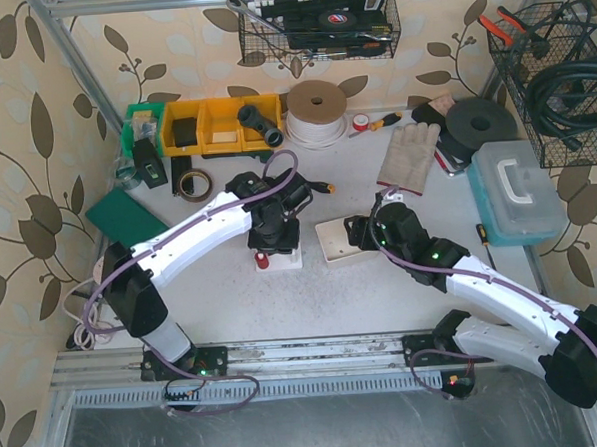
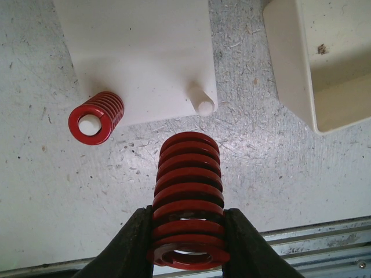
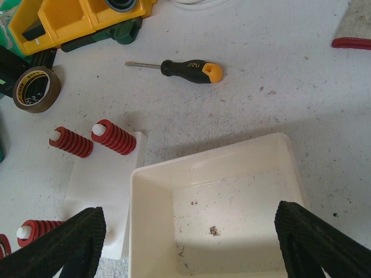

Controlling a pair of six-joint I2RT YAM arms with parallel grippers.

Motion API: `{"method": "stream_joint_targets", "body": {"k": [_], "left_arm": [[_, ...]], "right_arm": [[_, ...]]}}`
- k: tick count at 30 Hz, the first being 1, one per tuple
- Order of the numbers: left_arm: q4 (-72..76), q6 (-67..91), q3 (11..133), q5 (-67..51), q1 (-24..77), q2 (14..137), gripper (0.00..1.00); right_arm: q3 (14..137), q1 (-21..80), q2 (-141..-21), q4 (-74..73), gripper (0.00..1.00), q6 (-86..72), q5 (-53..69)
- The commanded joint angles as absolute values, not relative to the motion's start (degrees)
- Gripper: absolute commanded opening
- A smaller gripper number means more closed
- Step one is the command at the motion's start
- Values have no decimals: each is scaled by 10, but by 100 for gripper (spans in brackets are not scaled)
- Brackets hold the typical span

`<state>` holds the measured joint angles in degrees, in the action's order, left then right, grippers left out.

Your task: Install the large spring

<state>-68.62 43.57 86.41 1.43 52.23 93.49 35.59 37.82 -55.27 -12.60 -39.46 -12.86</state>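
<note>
Nearest us, in the left wrist view, is the left gripper, clamped on the large spring. Its black fingers press the near coils from both sides. The red spring runs away from us, its free end pointing toward a bare white peg at a corner of the white plate. The end lies short of the peg, not on it. A small spring sits over another peg at the plate's other near corner. Beside the plate we note the wall of a white tray on the scuffed table.

In the right wrist view, the right gripper is spread wide and holds nothing, one finger toward each side of the tray. Past the tray, two more red springs stand on pegs on the plate. Further on lie a screwdriver, then a tape roll and yellow bins.

From above, the left arm reaches diagonally from its base to the table's middle, wrist bent down over the plate. The right arm stretches up and left, its wrist at the tray's right side.
</note>
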Motion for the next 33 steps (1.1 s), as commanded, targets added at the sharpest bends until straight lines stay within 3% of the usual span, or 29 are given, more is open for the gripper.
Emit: {"method": "stream_joint_targets", "body": {"k": [1, 33], "left_arm": [[-690, 435, 894, 2, 526, 951, 0], [-765, 369, 983, -56, 494, 1053, 0]], "right_arm": [[351, 375, -550, -115, 79, -399, -129], [346, 371, -552, -108, 77, -399, -122]]}}
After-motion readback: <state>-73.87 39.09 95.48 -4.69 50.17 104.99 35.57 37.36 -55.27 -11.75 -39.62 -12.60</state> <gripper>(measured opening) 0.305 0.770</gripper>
